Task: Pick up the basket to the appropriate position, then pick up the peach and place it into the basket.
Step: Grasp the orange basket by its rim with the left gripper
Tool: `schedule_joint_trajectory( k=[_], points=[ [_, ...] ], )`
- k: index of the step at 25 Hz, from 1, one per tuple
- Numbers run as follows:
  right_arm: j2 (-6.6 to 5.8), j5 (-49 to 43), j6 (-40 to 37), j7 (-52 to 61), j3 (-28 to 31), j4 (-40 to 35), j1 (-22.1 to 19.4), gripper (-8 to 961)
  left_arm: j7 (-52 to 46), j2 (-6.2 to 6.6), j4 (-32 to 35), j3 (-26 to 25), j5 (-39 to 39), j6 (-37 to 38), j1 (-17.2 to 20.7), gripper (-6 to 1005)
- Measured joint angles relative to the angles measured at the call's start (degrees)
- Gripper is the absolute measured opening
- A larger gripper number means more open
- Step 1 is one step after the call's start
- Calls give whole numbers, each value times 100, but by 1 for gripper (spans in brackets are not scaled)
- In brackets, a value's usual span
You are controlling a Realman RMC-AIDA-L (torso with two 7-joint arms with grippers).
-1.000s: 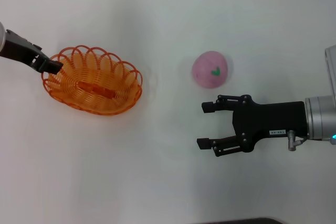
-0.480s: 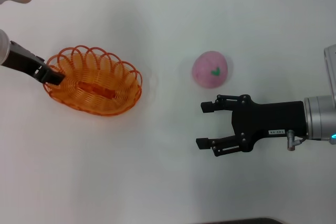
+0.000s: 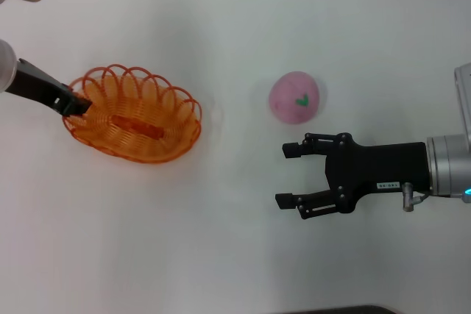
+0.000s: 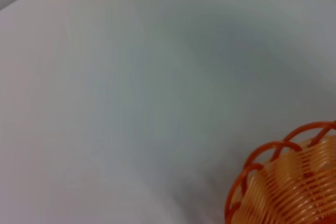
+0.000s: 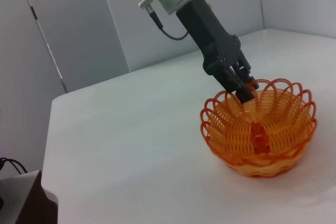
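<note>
The orange wire-loop basket (image 3: 136, 119) rests on the white table at the left in the head view. My left gripper (image 3: 76, 105) is closing on the basket's left rim; the right wrist view shows the left gripper (image 5: 242, 86) at the far rim of the basket (image 5: 262, 129). An edge of the basket (image 4: 286, 182) fills one corner of the left wrist view. The pink peach (image 3: 294, 97) with a green leaf mark lies to the right of centre. My right gripper (image 3: 288, 175) hovers open just in front of the peach, nothing between its fingers.
The white table (image 3: 235, 255) extends around everything. Grey wall panels (image 5: 79, 19) stand behind the table's far edge in the right wrist view. A dark object (image 5: 23, 198) sits beside the table's corner there.
The left gripper has shifted the basket slightly to the right and a little toward the front. The right arm and the peach have stayed put.
</note>
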Motion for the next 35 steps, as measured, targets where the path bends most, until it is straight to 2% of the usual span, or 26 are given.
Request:
schedule_joint_trajectory(
  k=[11,17,20,26,31,35],
  points=[
    [8,0,-24,0,0,0,-3,925,-67,1,-31,-202,-73,172,-70,213],
    [14,0,-24,0,0,0,10,924,-202,8,-25,-261,-71,195,-65,100],
    [17,0,-17,0,0,0,12,924,-281,25,-1,-355,-50,299,-89,80],
    [17,0,-25,0,0,-1,13,924,-284,31,31,-885,-63,661,-231,57],
    [11,4,-33,3,0,0,11,924,-284,62,75,-1638,-70,1162,-467,46],
    [9,14,-36,7,10,0,-1,924,-349,165,52,-2230,-99,1552,-641,40]
  ],
)
